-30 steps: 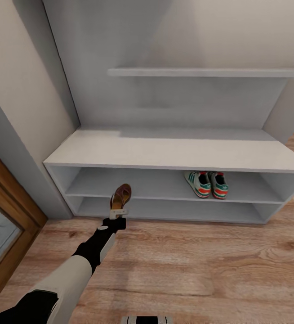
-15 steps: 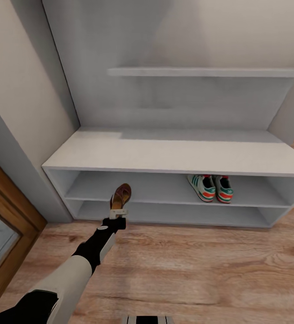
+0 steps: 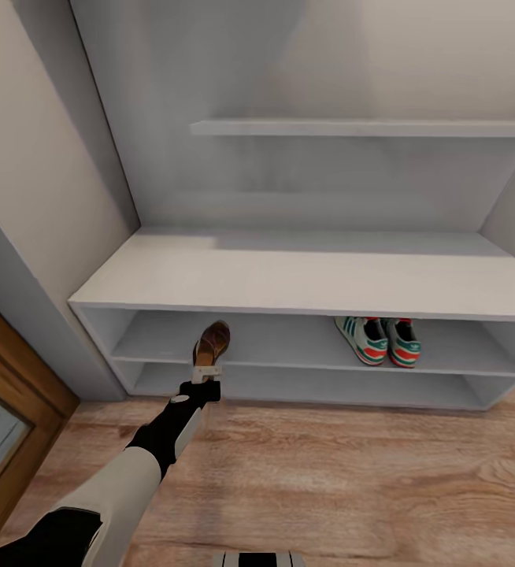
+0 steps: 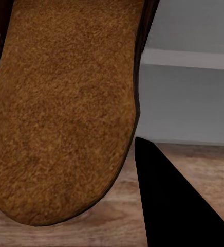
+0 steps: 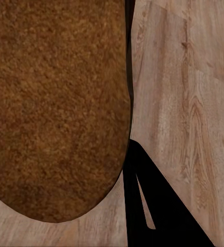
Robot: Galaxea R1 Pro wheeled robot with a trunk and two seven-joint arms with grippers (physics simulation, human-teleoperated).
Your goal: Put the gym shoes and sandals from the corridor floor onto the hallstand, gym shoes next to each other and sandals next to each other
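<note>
Reaching forward, left arm extended, fingers gripping sandal, hallstand ahead

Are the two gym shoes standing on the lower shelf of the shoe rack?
No, the two gym shoes stand side by side on the upper shelf compartment of the shoe rack, toward its right end.

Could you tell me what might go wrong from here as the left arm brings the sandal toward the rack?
1. The sandal in the left gripper stands toe-up at the front edge of the hallstand; pushed in that way, it may catch the shelf edge.
2. Released this near the edge, it could fall to the corridor floor.
3. The right gripper also seems to carry a sandal; placed far from the first, the pair would sit apart, unlike the gym shoes.
</note>
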